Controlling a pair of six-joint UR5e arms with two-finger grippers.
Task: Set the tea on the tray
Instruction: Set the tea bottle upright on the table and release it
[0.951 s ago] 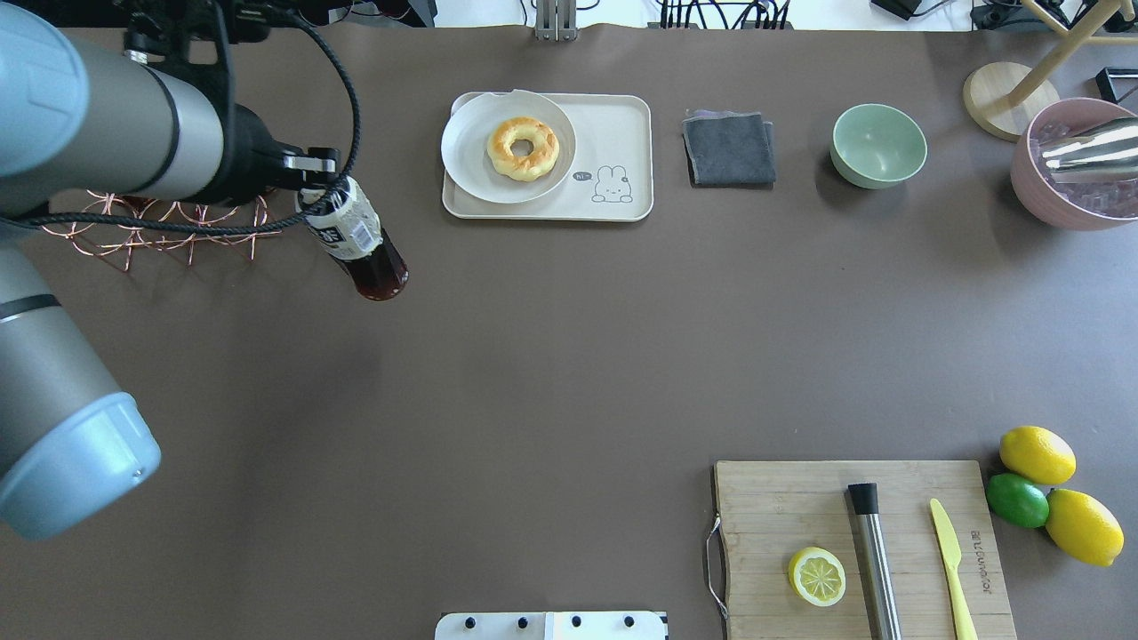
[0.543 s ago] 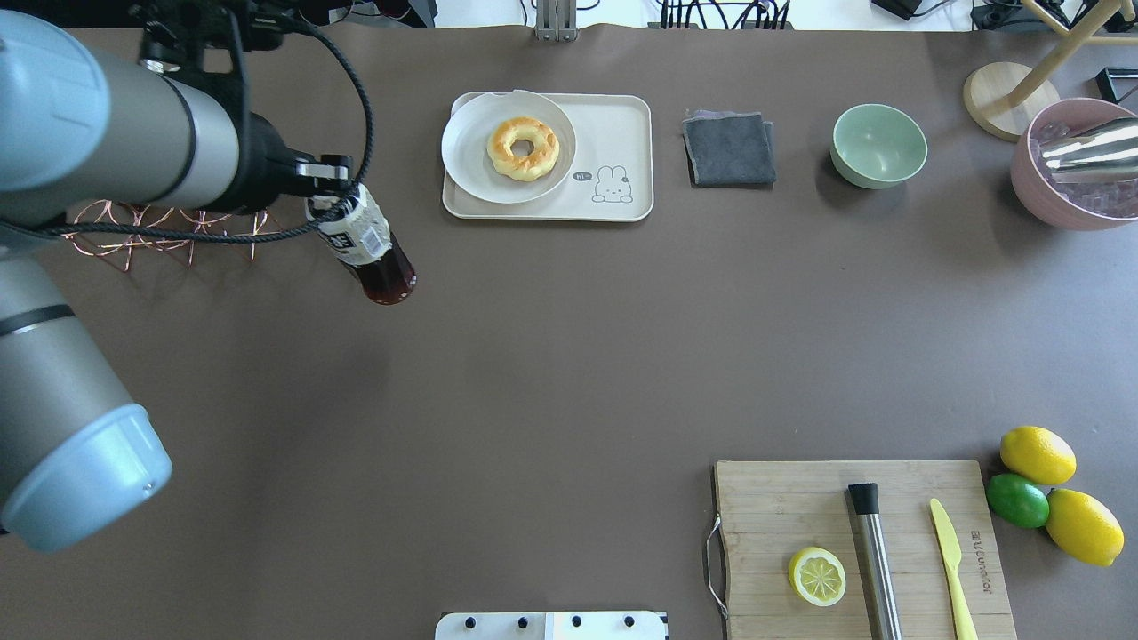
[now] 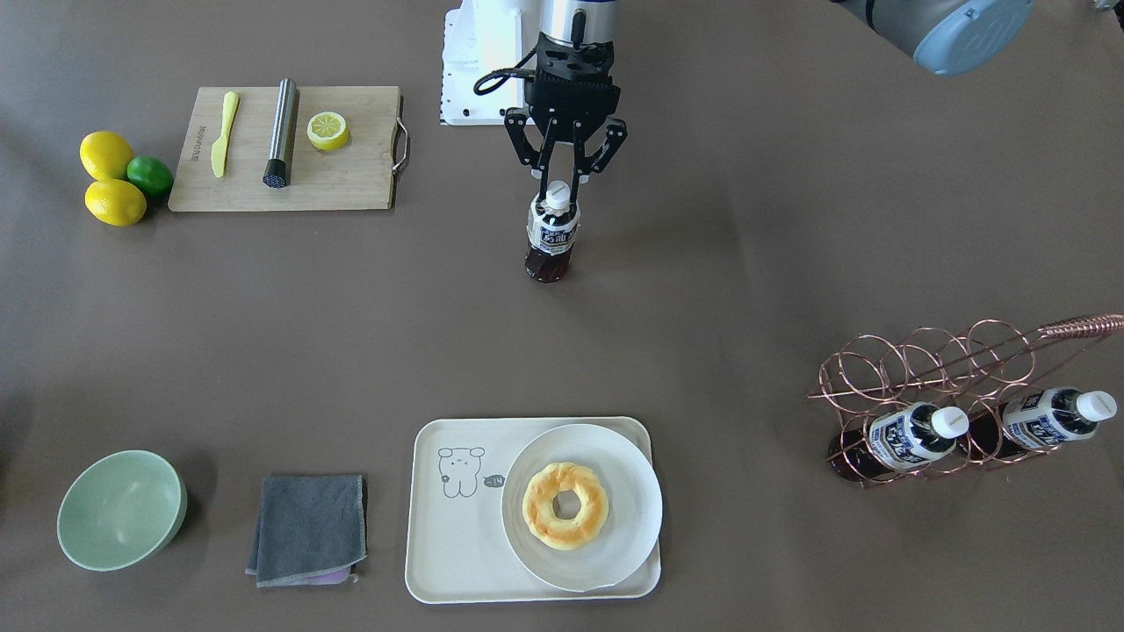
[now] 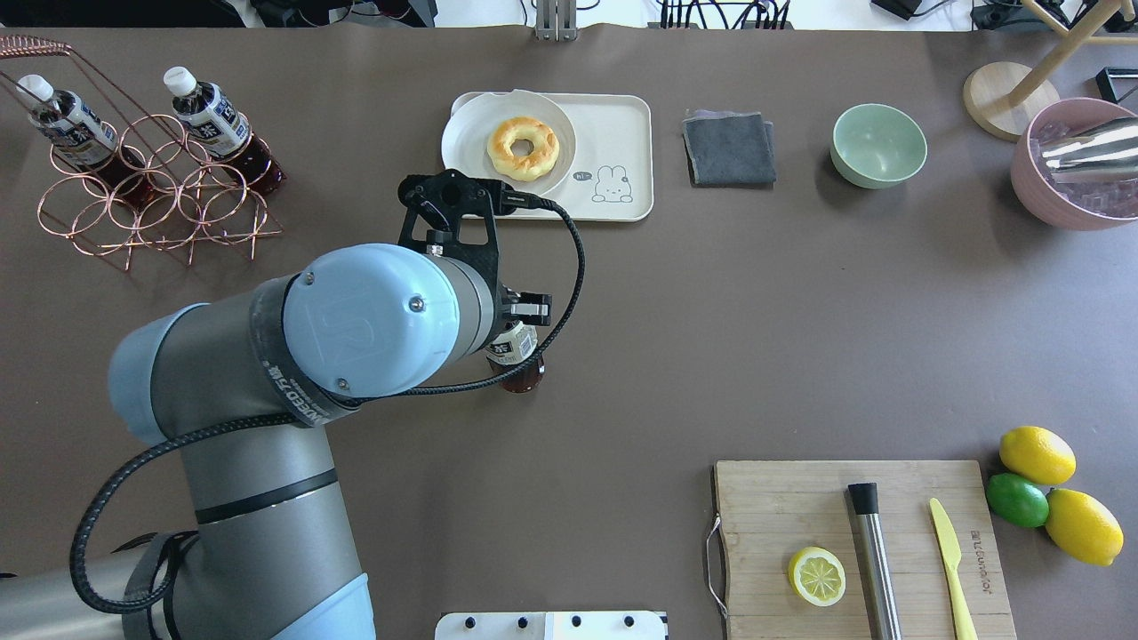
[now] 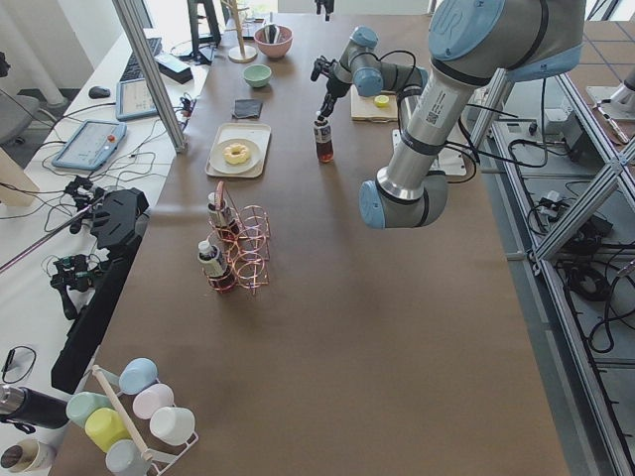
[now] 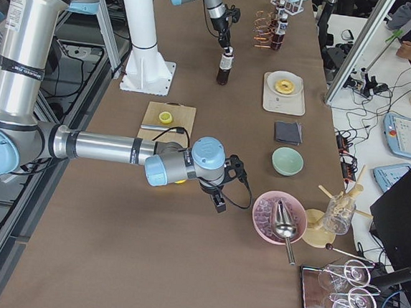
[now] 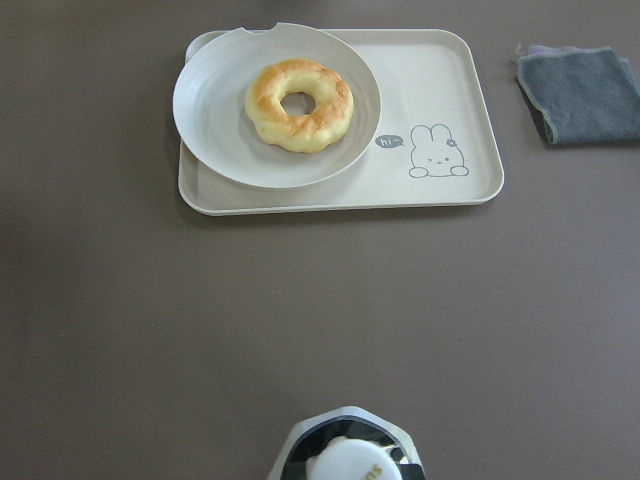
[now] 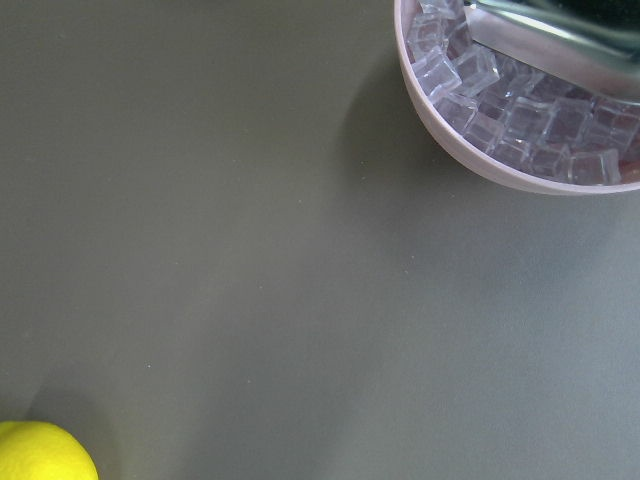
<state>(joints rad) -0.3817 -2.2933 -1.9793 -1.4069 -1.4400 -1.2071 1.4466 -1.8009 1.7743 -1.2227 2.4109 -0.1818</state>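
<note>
One tea bottle (image 3: 551, 237) with a white cap stands upright on the bare table near the middle, apart from the tray. It also shows in the overhead view (image 4: 520, 369), and its cap sits at the bottom of the left wrist view (image 7: 345, 462). My left gripper (image 3: 560, 175) is closed on the cap, holding the bottle. The cream tray (image 3: 457, 544) lies across the table from the bottle, and it also shows in the left wrist view (image 7: 440, 90). My right gripper (image 6: 219, 201) shows only in the exterior right view, open and empty.
A white plate with a doughnut (image 3: 580, 505) fills half the tray. Two more tea bottles (image 3: 913, 434) lie in a copper wire rack (image 3: 948, 369). A grey cloth (image 3: 307, 527), a green bowl (image 3: 121, 509), a cutting board (image 3: 351, 184) and a pink ice bowl (image 4: 1067, 196) stand around.
My left arm has carried the bottle from beside the rack to the table's middle. The bottle now stands upright on the table, and the gripper is still closed on its cap.
</note>
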